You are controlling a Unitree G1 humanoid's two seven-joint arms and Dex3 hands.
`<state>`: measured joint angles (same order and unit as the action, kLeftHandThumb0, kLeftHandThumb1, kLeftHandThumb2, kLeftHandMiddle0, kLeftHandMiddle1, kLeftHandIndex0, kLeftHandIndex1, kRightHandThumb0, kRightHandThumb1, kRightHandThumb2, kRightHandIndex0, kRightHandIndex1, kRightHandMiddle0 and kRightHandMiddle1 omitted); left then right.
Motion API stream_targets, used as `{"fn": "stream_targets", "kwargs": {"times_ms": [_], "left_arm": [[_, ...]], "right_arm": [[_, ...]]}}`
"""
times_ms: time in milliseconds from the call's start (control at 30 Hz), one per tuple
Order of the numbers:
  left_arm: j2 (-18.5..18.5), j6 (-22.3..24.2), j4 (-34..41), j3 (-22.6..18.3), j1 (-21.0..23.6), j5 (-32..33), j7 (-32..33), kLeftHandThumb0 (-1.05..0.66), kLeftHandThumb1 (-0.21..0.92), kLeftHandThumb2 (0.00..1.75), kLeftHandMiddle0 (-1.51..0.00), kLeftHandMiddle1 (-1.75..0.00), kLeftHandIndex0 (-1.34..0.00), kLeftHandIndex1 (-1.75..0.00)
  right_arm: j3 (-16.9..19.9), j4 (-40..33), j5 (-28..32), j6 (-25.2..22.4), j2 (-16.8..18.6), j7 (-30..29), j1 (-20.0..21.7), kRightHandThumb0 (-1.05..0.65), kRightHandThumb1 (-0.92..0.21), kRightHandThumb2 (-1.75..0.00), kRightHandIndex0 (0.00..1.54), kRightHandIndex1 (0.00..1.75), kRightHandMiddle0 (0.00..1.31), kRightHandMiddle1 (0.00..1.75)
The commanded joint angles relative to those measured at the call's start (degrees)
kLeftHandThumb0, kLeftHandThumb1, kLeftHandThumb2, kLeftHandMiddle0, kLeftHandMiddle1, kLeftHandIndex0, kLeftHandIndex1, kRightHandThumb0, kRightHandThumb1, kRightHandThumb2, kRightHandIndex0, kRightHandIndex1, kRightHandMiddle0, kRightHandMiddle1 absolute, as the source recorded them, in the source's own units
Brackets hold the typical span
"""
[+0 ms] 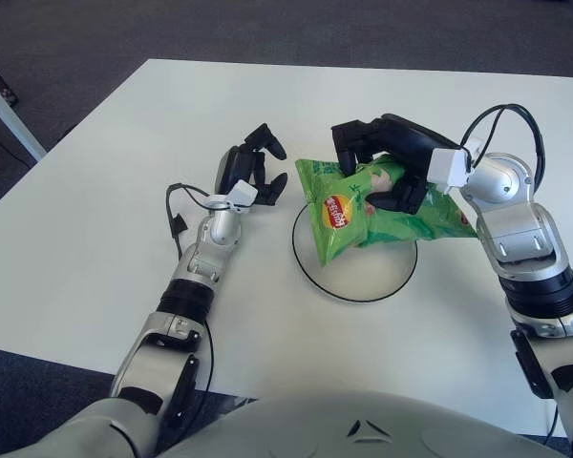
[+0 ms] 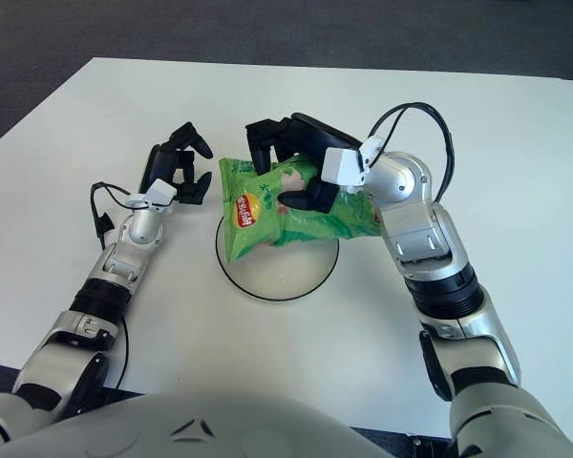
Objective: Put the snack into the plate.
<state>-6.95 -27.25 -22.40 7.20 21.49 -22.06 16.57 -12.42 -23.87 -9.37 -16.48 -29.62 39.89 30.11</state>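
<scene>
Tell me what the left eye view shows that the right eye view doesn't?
Only the left eye view: a table leg at the far left edge. Only the right eye view: more of the right arm, down to its lower part. Both show the right hand holding the green snack bag over the plate, and the left hand, fingers relaxed, left of the plate on the white table.

This looks like a lab or office test room. A plain white table fills most of the frame, standing on dark grey carpet that runs along the top edge, with a white table leg at the far left.
</scene>
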Motion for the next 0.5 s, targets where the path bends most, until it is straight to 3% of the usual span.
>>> {"fn": "stream_targets", "kwargs": {"times_ms": [0, 367, 467], "left_arm": [[1.56, -0.36, -1.6, 0.31, -3.35, -0.23, 1.89, -0.5, 0.27, 1.37, -1.32, -1.75, -0.65, -1.75], [1.46, -2.98, -3.97, 0.86, -2.34, 2.69, -0.4, -0.51, 0.25, 1.4, -1.34, -1.75, -0.67, -1.75], [1.39, -2.43, -3.93, 1.01, -2.26, 3.62, -2.06, -0.5, 0.26, 1.39, -1.34, -1.75, -0.66, -1.75]], "right_arm": [[-0.61, -1.83, 1.1, -3.44, -1.16, 2.25, 0.15, 0.0, 0.08, -1.75, 0.93, 1.68, 0.68, 1.75], [-0.24, -4.75, 2.98, -10.65, -0.48, 2.51, -0.48, 0.0, 0.08, -1.75, 0.93, 1.7, 0.67, 1.75], [0.54, -5.45, 4.12, -11.92, -0.05, 2.4, -1.05, -0.01, 0.12, -1.75, 0.94, 1.73, 0.77, 1.6]]}}
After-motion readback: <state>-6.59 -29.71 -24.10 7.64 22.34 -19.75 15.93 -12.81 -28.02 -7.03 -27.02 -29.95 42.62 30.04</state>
